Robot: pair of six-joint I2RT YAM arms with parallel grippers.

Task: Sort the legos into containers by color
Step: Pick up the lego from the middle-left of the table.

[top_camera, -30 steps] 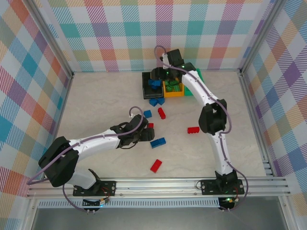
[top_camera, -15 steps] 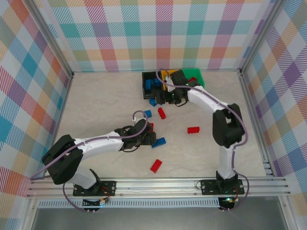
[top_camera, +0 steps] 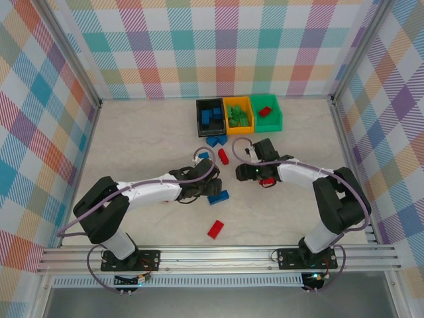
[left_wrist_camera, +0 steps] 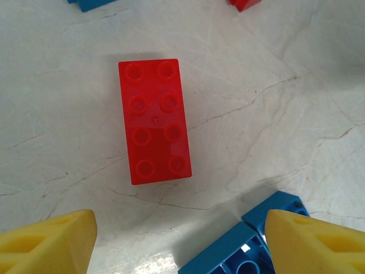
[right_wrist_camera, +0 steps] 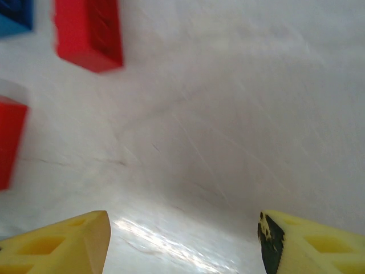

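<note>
The right gripper [top_camera: 257, 173] has swung back from the containers [top_camera: 239, 130] to the middle of the table [top_camera: 152, 146], jaws wide and empty, near a loose red lego [top_camera: 267, 181]. Another red lego [left_wrist_camera: 154, 121] lies flat, studs up, ahead of the left gripper's [left_wrist_camera: 181, 240] wide jaws, lined up for a pick. A blue lego [left_wrist_camera: 239, 254] crowds one finger, a likely snag.

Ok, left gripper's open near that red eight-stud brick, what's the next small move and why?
Probably ease the left gripper forward until its open yellow fingers straddle the red eight-stud plastic brick: it lies just ahead of the tips, short side across the gap.
</note>
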